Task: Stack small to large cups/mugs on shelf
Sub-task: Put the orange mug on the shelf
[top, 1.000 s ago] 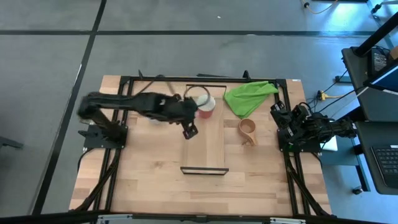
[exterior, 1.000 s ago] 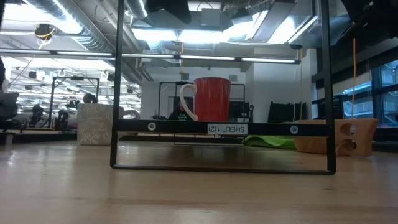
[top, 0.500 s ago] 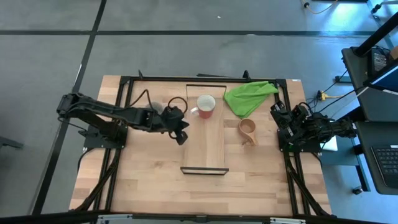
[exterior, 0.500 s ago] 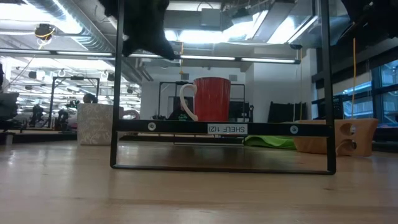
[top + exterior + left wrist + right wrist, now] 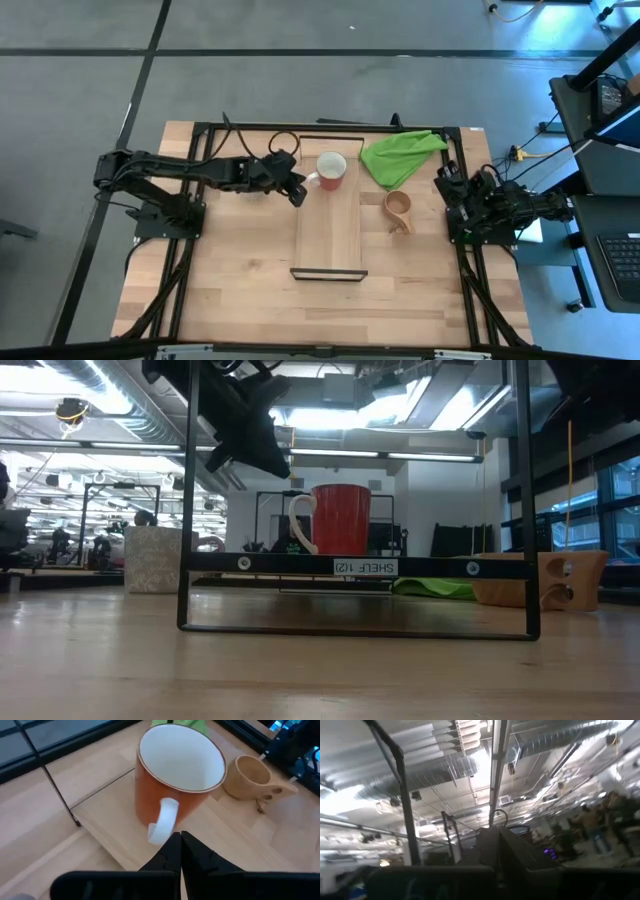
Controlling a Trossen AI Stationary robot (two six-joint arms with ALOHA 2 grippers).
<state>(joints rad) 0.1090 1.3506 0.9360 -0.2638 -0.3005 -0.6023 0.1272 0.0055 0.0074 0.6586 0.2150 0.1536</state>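
Note:
The red mug, white inside, stands upright on the far end of the light-wood shelf, its white handle toward the table's left. My left gripper is shut and empty, just left of that handle and above the mug's rim height. The tan wooden cup stands on the table right of the shelf. The grey mug stands on the table left of the shelf; in the high view my left arm hides it. My right gripper is shut at the table's right edge.
A bright green cloth lies at the far right, beyond the wooden cup. Black frame rails run along the table's left, right and far sides. The shelf's near half is bare wood.
My left gripper has gone from over the shelf toward the table's left edge, then toward the far edge, ending beside the red mug's handle. It has come down into the low view. The mug has stayed where it was.

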